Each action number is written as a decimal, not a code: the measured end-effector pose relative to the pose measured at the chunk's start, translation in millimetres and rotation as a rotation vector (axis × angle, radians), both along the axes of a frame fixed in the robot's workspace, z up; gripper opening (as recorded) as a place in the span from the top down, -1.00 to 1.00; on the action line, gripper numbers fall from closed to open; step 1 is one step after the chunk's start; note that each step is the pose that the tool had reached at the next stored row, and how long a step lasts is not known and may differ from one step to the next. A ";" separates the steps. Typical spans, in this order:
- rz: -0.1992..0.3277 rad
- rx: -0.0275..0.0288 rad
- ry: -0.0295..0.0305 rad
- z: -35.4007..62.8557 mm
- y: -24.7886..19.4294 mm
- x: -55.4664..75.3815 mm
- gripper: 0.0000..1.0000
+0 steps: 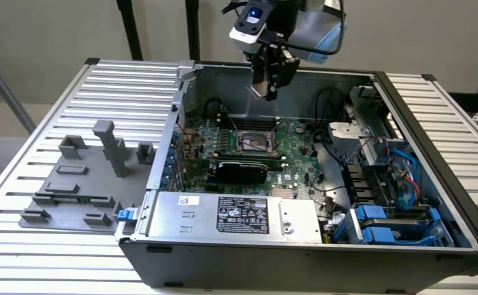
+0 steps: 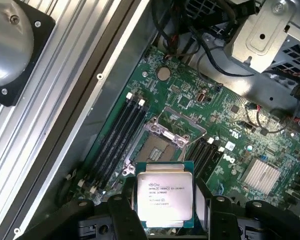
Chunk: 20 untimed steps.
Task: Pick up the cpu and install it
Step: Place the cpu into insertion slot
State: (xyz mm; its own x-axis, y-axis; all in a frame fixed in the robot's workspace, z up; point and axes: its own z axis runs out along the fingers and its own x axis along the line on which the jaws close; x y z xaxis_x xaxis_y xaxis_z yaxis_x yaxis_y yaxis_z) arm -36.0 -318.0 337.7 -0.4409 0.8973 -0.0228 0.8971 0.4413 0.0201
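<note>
The cpu [image 2: 165, 197], a flat square chip with a silvery top and printed text, sits between my black fingers [image 2: 121, 216], and my gripper [image 2: 165, 220] is shut on its edges. Past it on the green motherboard [image 2: 190, 100] lies the open tan-grey socket [image 2: 161, 144] with its metal frame, and the chip hangs above and short of it. In the exterior view my gripper [image 1: 270, 86] hovers over the back of the open computer case [image 1: 305, 258], well above the socket [image 1: 254, 144], with a pale edge of the cpu [image 1: 257, 92] at its tip.
Grey fixture blocks [image 1: 83, 178] stand on the slatted table at the exterior view's left. Inside the case are a power supply [image 1: 231, 215], blue drive bays [image 1: 395, 224], cables and a metal bracket [image 2: 262, 35]. Black memory slots [image 2: 117, 135] flank the socket.
</note>
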 end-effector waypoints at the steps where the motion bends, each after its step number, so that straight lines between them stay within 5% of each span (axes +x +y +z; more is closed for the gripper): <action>1: -0.018 0.0000 0.0000 -0.4 0.0 0.0 -0.10; 20: -0.365 -0.0001 0.0000 -8.2 0.0 0.0 -0.10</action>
State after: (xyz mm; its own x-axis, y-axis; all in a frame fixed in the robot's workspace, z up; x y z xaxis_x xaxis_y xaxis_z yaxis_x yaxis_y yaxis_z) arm -36.0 -318.0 329.5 -0.0917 0.9955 -0.0229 0.9955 0.0922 0.0201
